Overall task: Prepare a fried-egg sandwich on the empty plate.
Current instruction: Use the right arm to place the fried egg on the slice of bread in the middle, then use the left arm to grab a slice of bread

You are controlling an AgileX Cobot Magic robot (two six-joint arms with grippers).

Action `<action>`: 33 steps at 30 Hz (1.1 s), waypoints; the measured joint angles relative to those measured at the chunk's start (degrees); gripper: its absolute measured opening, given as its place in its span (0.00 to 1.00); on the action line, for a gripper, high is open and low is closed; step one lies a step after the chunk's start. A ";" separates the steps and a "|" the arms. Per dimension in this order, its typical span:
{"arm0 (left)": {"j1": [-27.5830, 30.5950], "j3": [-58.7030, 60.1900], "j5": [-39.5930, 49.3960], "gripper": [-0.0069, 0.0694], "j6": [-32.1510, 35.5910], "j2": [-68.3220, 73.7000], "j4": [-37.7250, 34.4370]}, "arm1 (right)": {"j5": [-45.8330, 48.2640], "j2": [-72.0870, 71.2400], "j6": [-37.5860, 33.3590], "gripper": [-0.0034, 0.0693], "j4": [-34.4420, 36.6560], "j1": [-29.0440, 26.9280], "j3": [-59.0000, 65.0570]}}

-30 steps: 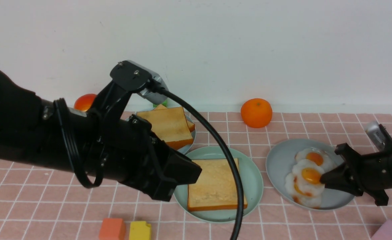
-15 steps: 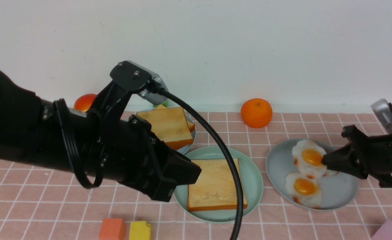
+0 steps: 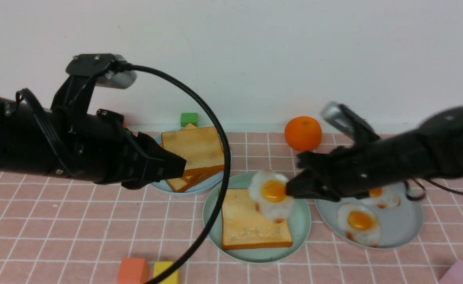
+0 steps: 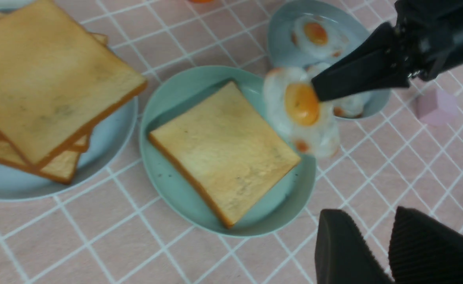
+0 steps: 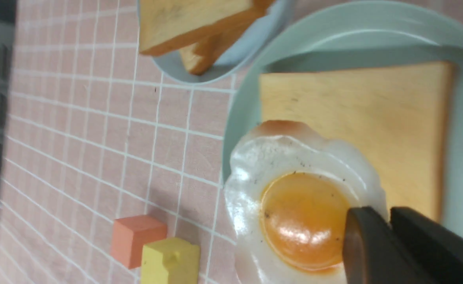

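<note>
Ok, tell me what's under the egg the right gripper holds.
The mint-green plate and a corner of its toast slice lie below the fried egg, pinched in the right gripper. The egg hides that corner and part of the plate.

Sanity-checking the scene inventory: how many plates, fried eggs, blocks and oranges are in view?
Plates: 3: mint-green plate, grey-blue toast plate, grey-blue egg plate
Fried eggs: 3: held fried egg in the right tool, near plated egg, far plated egg
Blocks: 4: green block, orange block, yellow block, pink block
Oranges: 1: orange
Total: 11
</note>
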 joint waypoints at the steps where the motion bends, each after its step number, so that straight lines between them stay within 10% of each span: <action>1: 0.15 0.00 0.05 0.40 0.00 0.00 0.37 | -0.22 0.96 2.16 0.16 -1.84 1.12 -1.57; 15: 0.15 0.00 0.48 0.40 -0.22 0.00 1.68 | -4.95 12.56 12.19 0.18 -11.58 5.75 -10.50; 26: 2.15 -1.18 -1.78 0.41 -17.52 0.60 2.03 | -4.03 4.63 14.40 0.72 -22.43 5.69 -11.14; 33: 12.41 -8.10 4.93 0.41 -28.54 9.80 1.64 | 7.20 -8.22 26.53 0.80 -40.98 6.61 -12.74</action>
